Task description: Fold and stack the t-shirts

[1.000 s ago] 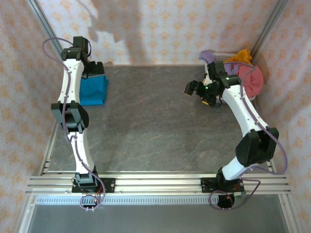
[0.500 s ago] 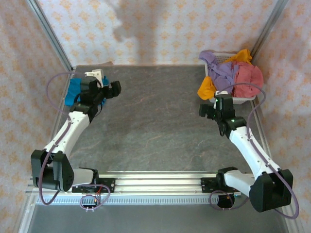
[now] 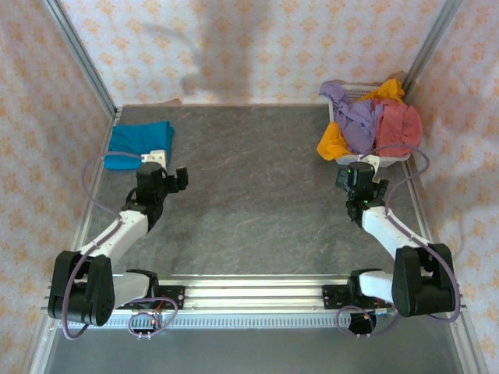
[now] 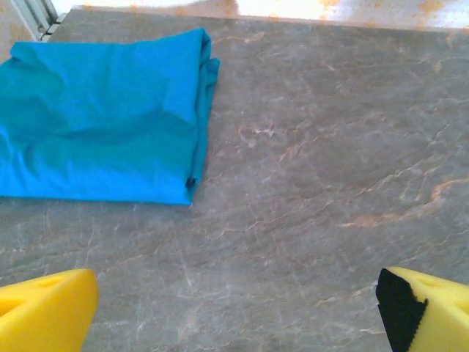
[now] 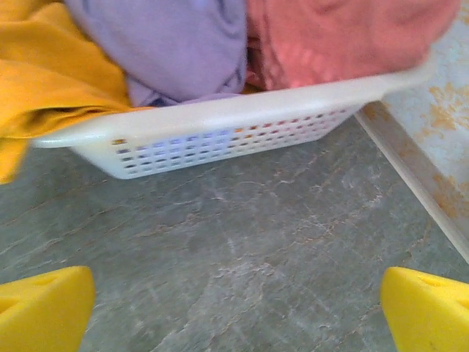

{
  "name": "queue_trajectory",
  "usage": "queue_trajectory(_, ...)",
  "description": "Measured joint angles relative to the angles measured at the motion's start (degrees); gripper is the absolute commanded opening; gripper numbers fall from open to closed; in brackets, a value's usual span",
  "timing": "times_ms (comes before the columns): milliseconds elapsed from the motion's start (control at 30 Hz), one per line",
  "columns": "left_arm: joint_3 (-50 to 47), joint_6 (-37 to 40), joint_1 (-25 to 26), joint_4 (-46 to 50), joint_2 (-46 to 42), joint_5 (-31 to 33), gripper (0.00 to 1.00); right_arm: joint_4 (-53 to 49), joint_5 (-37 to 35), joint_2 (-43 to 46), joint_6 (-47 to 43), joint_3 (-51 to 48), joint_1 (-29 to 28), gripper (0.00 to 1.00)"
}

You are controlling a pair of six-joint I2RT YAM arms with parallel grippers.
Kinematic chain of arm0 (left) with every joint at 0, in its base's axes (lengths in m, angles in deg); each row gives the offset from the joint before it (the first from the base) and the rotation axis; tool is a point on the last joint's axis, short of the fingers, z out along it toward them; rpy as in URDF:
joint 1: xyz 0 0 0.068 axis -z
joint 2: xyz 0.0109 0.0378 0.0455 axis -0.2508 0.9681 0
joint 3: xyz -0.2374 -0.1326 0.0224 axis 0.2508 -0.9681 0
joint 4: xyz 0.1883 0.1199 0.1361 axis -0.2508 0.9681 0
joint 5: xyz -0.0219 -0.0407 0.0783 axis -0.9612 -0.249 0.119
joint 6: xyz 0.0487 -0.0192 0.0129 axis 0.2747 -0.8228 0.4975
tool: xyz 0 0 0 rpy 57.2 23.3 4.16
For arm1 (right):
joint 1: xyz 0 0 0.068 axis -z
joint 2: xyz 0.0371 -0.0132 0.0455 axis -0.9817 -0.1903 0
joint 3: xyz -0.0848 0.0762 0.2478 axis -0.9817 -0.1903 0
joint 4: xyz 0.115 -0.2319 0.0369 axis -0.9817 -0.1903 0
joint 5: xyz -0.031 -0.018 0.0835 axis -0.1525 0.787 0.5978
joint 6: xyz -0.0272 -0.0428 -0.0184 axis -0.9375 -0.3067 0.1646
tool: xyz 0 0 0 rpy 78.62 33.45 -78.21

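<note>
A folded teal-blue t-shirt [image 3: 139,143] [image 4: 99,126] lies flat in the table's far left corner. My left gripper [image 3: 167,180] [image 4: 238,312] hovers open just near of it, yellow fingertips [image 4: 45,312] wide apart with bare table between them. A lavender t-shirt [image 3: 355,117] [image 5: 172,44], an orange-yellow one [image 3: 332,142] [image 5: 51,73] and a dusty red one [image 3: 399,125] [image 5: 344,37] are heaped in the white basket [image 3: 390,158] [image 5: 220,132] at the far right. My right gripper [image 3: 360,178] [image 5: 238,312] stands open just in front of the basket, holding nothing.
The table is dark grey stone-patterned [image 3: 249,195]. Patterned walls and metal frame posts [image 3: 78,54] close in the back and sides. A rail [image 3: 249,292] carries both arm bases along the near edge.
Both arms have drawn back toward the near edge and lowered. The left gripper has come off the teal shirt, which now lies uncovered. The right gripper moved from the basket's left to its front.
</note>
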Motion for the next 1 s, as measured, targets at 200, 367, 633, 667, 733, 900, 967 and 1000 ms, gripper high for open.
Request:
queue_trajectory(200,-12.13,1.07,0.0,-17.16,0.52,7.76,0.99,13.6,0.52,-2.67,0.68,-6.4,1.2,1.0)
queue_trajectory(367,-14.6,1.84,0.0,-26.64,4.5,11.19,0.99,21.77,1.88,-6.14,0.7,-8.9,1.49,1.0)
queue_trajectory(633,-14.12,3.34,-0.2,-36.33,11.56,13.0,1.0,33.7,5.35,-13.09,1.07,-9.64,1.99,1.0)
queue_trajectory(667,-14.05,3.43,-0.33,-37.57,12.85,12.98,1.0,34.38,5.73,-13.99,1.07,-9.64,1.99,0.99)
queue_trajectory(733,-14.03,3.61,-0.44,-40.33,15.61,12.94,1.0,35.5,6.51,-15.39,1.05,-9.64,1.99,0.99)
queue_trajectory(900,-13.07,4.44,-0.44,-42.36,20.28,11.63,1.0,35.95,8.24,-16.65,0.85,-9.35,1.99,0.99)
queue_trajectory(967,-11.47,4.44,-0.52,-41.55,20.33,11.21,1.0,35.98,8.72,-16.7,0.81,-9.07,1.99,0.99)
queue_trajectory(1000,-10.73,4.44,-0.68,-41.55,20.31,11.08,1.0,35.98,8.98,-16.72,0.76,-8.92,1.99,0.99)
